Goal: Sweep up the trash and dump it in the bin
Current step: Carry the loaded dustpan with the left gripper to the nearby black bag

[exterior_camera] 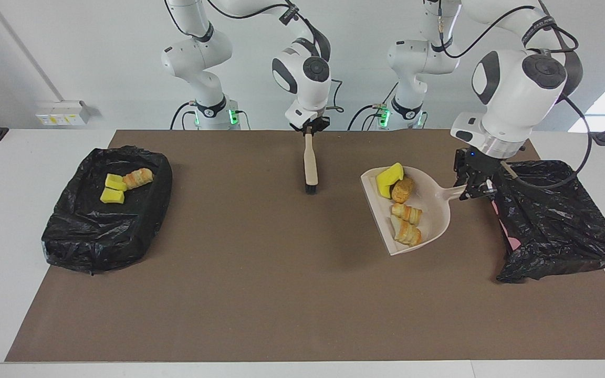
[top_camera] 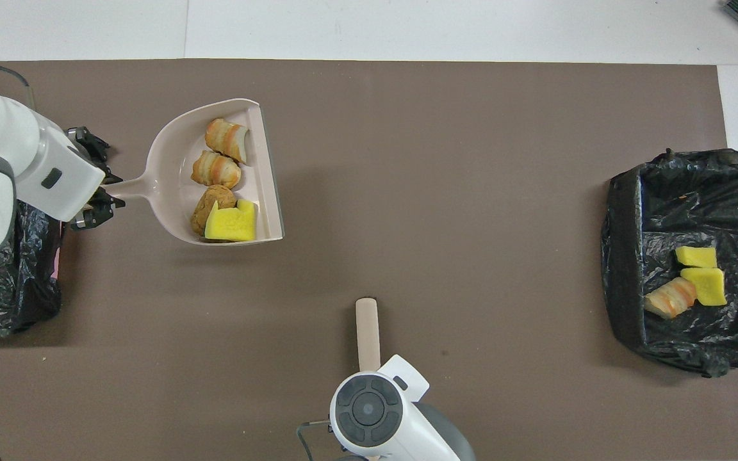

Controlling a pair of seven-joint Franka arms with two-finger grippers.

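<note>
The step in hand looks like carrying the loaded dustpan to a bin and tipping it out. The brown mat [exterior_camera: 281,304] fills most of the facing view. A bin lined with a black bag [exterior_camera: 560,226] sits at mid-height at the frame edge on the left arm's side, its bag slumped so that the opening is hard to make out. A second black-bagged bin [exterior_camera: 103,220] sits at the opposite frame edge and already holds three pieces [exterior_camera: 124,184].

The dustpan [exterior_camera: 434,202] hangs right of centre in that frame, apparently lifted clear of the mat, with its handle pointing at the nearer bin and its open lip facing the middle of the table. To do this well, the pan should stay level or lip-up while it travels. It should tilt only once the lip is well over the bag's opening, since the lip now faces away from that bin.

The brush [exterior_camera: 310,163] is held low and nearly flat, bristles towards the table's middle, in the upper centre.

The trash [exterior_camera: 405,212], four lumps, lies in the pan's bowl, well apart from the fingers, which are at the handle's end.

The left gripper [exterior_camera: 473,186] is clenched on the dustpan handle; the right gripper [exterior_camera: 309,128] grips the brush's handle and is setting it down.
</note>
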